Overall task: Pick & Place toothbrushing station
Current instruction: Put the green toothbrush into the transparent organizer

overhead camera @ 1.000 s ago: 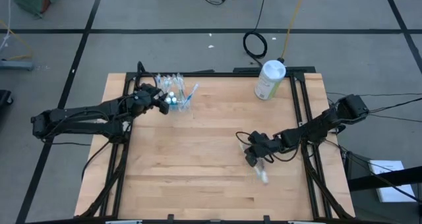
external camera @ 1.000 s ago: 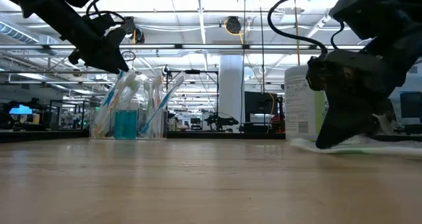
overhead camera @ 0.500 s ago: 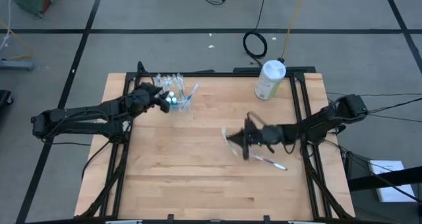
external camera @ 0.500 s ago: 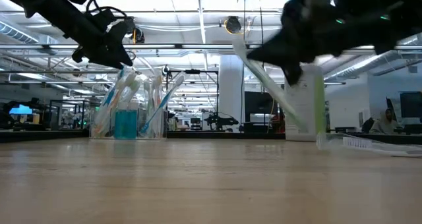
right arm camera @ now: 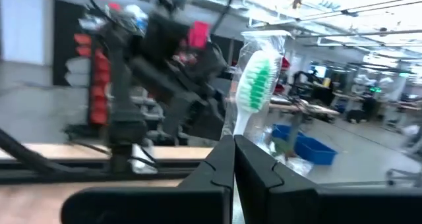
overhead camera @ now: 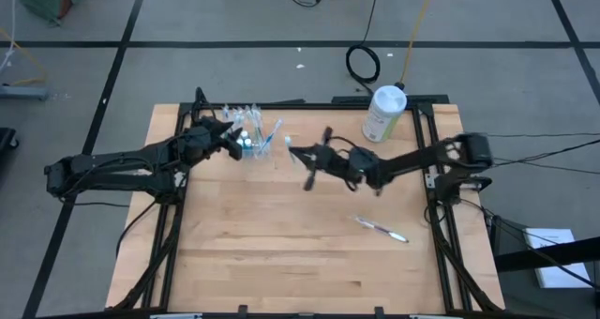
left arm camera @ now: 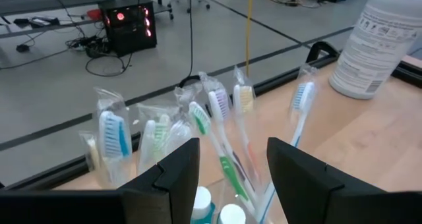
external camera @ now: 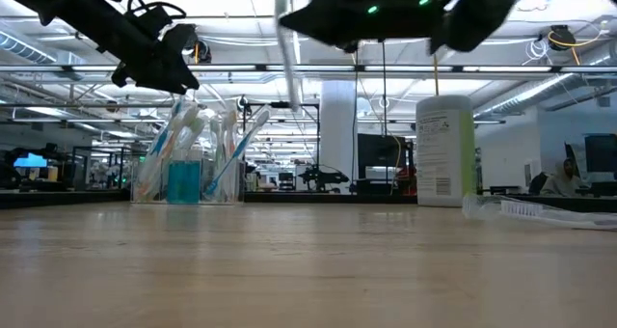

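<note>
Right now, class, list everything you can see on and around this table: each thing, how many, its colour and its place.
Clear cup: one, holding many pale toothbrushes and blue tubes, far left of table.
Wrapped toothbrush: one, green bristles, held above the table's middle.
Loose toothbrush: one, pale, lying on the table right of centre.
Canister: one, white with green label, far right corner.
Table: one, light wood.
Left gripper: open, at the cup.
Right gripper: shut on the wrapped toothbrush.

bright, even overhead ceiling light; right wrist view motion-blurred, soft shadows.
</note>
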### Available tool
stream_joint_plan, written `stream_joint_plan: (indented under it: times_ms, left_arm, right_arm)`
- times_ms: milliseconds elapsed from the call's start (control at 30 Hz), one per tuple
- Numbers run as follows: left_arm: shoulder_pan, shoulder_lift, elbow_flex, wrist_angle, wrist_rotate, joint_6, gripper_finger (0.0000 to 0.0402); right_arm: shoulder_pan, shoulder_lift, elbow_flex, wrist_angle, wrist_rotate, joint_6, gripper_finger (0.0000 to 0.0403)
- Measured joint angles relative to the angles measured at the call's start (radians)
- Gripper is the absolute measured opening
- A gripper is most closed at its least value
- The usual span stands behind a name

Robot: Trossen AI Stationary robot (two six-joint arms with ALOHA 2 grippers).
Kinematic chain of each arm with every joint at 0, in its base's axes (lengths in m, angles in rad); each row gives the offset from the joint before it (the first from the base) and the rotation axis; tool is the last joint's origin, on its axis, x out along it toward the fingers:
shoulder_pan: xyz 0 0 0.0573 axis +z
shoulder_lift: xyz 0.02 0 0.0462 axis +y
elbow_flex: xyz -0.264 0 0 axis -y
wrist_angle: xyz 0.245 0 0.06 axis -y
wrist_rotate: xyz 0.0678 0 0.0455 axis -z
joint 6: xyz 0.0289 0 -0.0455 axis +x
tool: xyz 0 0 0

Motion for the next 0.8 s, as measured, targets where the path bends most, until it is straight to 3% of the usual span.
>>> stream_joint_plan:
  times_ms: [300, 433, 533, 800]
  left_arm:
    - [-0.013, 0.000, 0.000, 0.000, 0.028, 0.007, 0.0184]
    - [-0.013, 0.000, 0.000, 0.000, 0.028, 0.007, 0.0184]
    - [-0.013, 0.000, 0.000, -0.001, 0.028, 0.007, 0.0184]
    - [-0.014, 0.000, 0.000, -0.009, 0.053, 0.007, 0.0184]
  right_arm:
    - [-0.131, 0.338, 0.309, 0.151, -0.005, -0.057, 0.0000]
    - [-0.181, 0.447, 0.436, 0.156, -0.107, 0.028, 0.0000]
    - [-0.202, 0.523, 0.514, 0.155, -0.125, 0.036, 0.0000]
    - [-0.225, 0.595, 0.550, 0.043, -0.096, 0.058, 0.0000]
